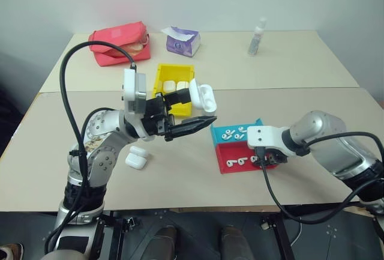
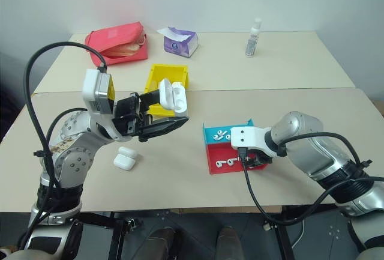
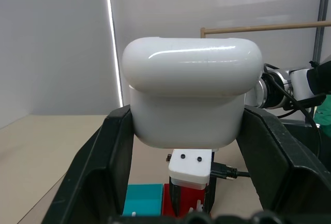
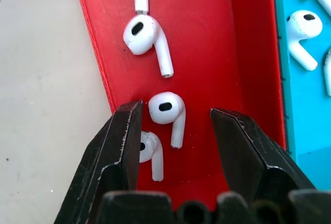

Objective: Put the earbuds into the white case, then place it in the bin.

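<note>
The left gripper (image 1: 191, 126) is clenching the white case (image 1: 200, 98) and holding it up in the air above the counter (image 1: 180, 170), just in front of the bin (image 1: 161, 74). The case is standing roughly upright with its hinged lid flipped open and leaning toward the robot's left; in the left wrist view the case (image 3: 189, 100) is showing its rounded lid on top and is hiding most of what lies behind it.

The right gripper (image 4: 176, 146) is pointing steeply down into the red half of the tray (image 4: 207, 38), its two fingers spread apart with one earbud (image 4: 168, 113) lying loose between them, stem pointing toward the camera. A second earbud is lying partly hidden under one finger (image 4: 121, 151). More earbuds are lying in the blue half (image 1: 231, 133).

Two closed white cases (image 1: 137, 157) are resting flat on the counter near the left arm. More white cases are sitting inside the bin, partly hidden by the gripper. A purple tissue box (image 1: 183, 41) is showing print too small to read.
</note>
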{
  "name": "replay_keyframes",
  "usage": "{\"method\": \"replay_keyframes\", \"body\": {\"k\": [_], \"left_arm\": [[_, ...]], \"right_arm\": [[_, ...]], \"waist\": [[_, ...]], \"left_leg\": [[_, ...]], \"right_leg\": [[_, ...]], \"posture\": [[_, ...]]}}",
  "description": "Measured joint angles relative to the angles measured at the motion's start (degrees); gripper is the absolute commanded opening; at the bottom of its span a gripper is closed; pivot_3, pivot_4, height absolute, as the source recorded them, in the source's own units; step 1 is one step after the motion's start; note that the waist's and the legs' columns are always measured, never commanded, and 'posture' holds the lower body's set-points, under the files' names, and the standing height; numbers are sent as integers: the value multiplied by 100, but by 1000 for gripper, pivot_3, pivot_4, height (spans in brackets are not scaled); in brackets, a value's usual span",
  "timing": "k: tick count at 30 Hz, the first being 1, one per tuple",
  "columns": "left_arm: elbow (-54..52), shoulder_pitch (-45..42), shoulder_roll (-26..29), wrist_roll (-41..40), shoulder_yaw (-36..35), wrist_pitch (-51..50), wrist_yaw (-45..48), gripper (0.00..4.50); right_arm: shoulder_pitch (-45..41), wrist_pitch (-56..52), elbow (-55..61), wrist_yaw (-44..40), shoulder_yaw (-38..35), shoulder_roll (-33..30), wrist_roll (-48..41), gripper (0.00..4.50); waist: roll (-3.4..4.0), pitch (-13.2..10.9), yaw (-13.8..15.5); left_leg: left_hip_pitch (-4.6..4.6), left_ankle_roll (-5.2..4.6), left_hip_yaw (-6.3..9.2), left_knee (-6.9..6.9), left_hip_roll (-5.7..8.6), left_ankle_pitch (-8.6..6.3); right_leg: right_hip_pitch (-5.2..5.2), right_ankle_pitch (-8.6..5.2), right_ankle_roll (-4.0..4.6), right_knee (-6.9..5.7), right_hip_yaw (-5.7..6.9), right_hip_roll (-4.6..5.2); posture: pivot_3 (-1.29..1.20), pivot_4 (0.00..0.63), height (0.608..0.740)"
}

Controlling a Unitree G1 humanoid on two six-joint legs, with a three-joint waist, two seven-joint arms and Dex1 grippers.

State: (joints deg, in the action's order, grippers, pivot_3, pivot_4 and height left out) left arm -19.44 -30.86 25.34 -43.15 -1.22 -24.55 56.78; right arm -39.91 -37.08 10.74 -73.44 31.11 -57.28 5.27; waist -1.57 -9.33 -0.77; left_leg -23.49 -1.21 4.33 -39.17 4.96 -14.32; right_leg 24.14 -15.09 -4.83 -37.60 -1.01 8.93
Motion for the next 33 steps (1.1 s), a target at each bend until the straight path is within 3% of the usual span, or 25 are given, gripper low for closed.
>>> {"method": "replay_keyframes", "body": {"k": [5,12,18,22,26,28,33], "left_arm": [[-17,5,-1,-2,0,-8,-29,2768],[-149,92,119,-218,-2,-133,74,2768],[-55,43,179,-251,0,-162,363,2768],[188,-102,159,-277,-1,-155,587,2768],[546,-313,199,-312,-40,-162,819,2768],[641,-379,218,-360,-54,-164,979,2768],[771,-536,202,-398,-32,-178,1178,2768]], "right_arm": [[25,49,11,-127,-19,5,28,632],[113,21,45,-82,-134,105,43,625],[387,-374,129,400,-789,384,-139,625],[477,-1063,622,776,-1823,504,-639,625],[908,-1744,1678,884,-3392,792,-1660,625],[1169,-1848,2216,1015,-4249,1354,-2324,625],[1330,-1824,2935,1723,-5209,2466,-3526,625]], "waist": [[0,0,-1],[0,0,-9],[0,0,2],[0,0,6],[0,0,15],[0,0,17],[0,0,-3]], "left_leg": [[1,0,0,0,0,0],[4,1,1,0,-2,0],[1,2,1,-1,0,1],[-3,1,2,0,0,0],[-9,0,11,1,0,0],[-8,-1,14,0,2,0],[4,2,12,-1,-1,2]], "right_leg": [[-1,0,0,0,0,0],[-1,0,0,0,0,-1],[0,0,0,-1,-1,0],[0,0,0,-4,0,0],[-3,0,0,-7,10,0],[-10,1,-1,-7,12,2],[-8,1,0,-7,7,-2]], "posture": [[0,150,740],[0,150,740],[0,150,740],[0,150,740],[0,150,740],[0,150,740],[0,150,740]]}}
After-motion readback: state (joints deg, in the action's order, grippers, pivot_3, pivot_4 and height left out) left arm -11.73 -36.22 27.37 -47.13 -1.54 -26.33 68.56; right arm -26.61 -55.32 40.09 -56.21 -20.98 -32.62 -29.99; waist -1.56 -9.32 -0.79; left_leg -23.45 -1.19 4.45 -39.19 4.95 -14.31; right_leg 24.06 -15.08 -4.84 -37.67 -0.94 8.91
